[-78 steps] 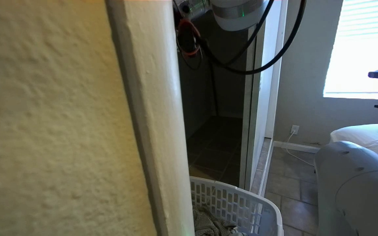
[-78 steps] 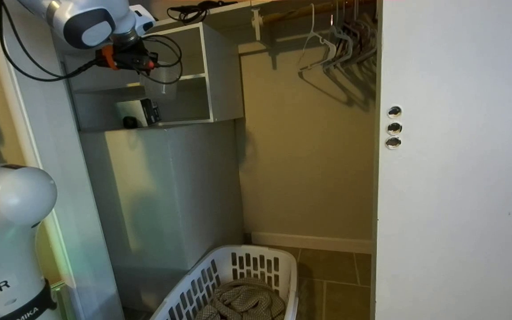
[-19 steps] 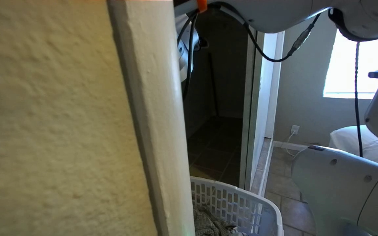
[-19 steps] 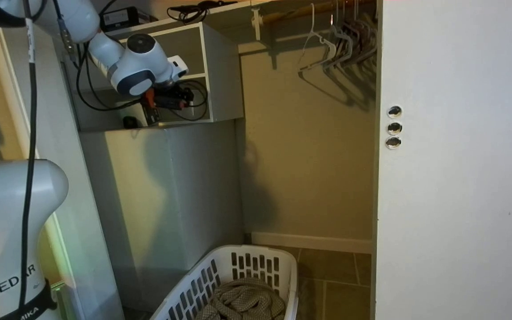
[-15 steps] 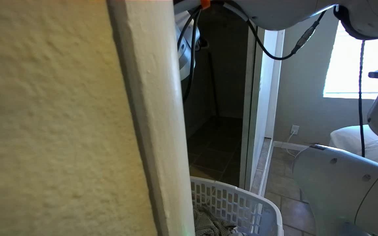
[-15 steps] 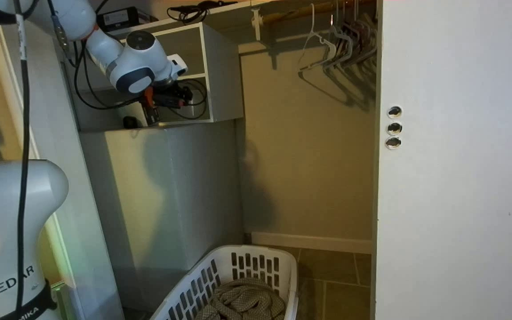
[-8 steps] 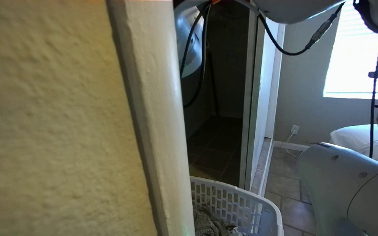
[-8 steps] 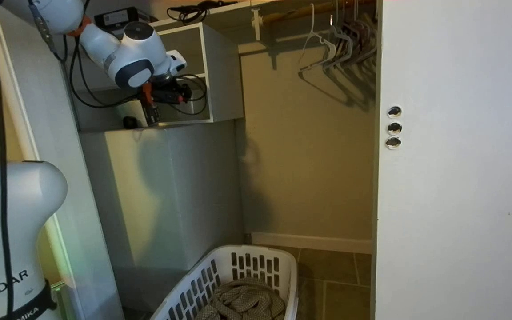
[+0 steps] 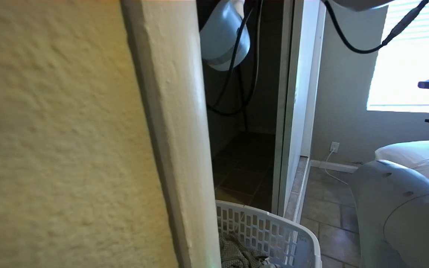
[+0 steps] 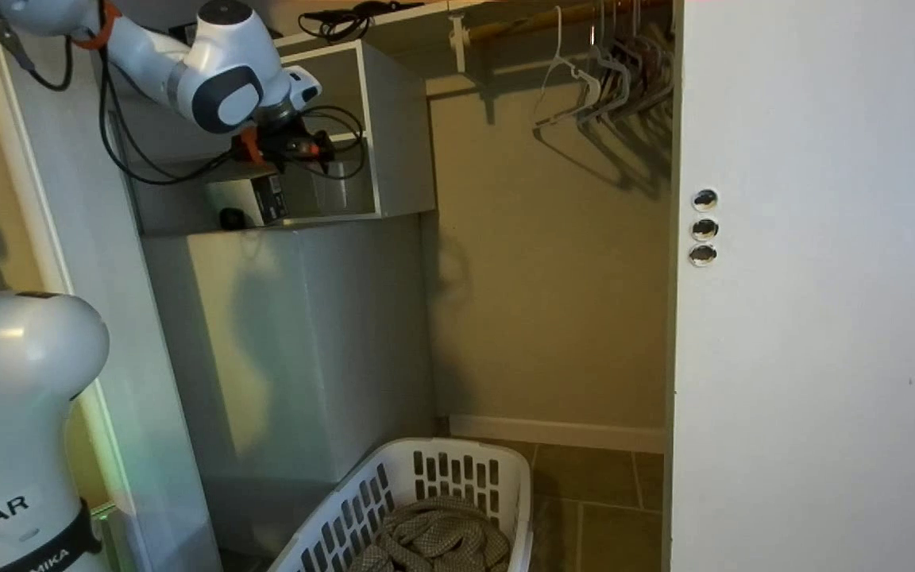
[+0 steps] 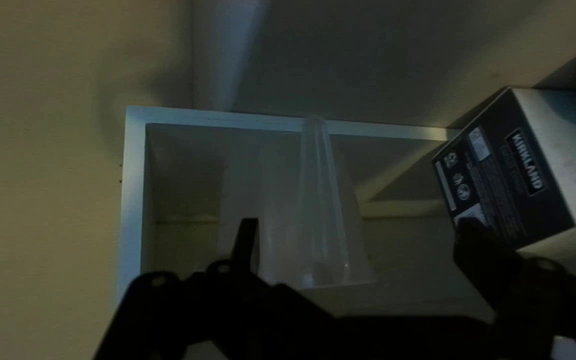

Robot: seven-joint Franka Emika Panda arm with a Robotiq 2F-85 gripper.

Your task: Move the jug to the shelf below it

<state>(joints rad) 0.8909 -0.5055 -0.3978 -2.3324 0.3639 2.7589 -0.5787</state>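
Mid-frame in the wrist view, the clear jug (image 11: pixel 282 215) should be light, stiff, slippery — best held by its handle-like ridge (image 11: pixel 320 200); the tool (image 11: pixel 359 232) gapes wide — gripping nothing.

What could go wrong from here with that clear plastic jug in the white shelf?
In the wrist view, one black finger of the open gripper overlaps the jug; a sideways move might tip it. The opposite finger overlaps the black-and-white Kirkland box and could knock it. Faint in the dim shelf, the jug may be misjudged.
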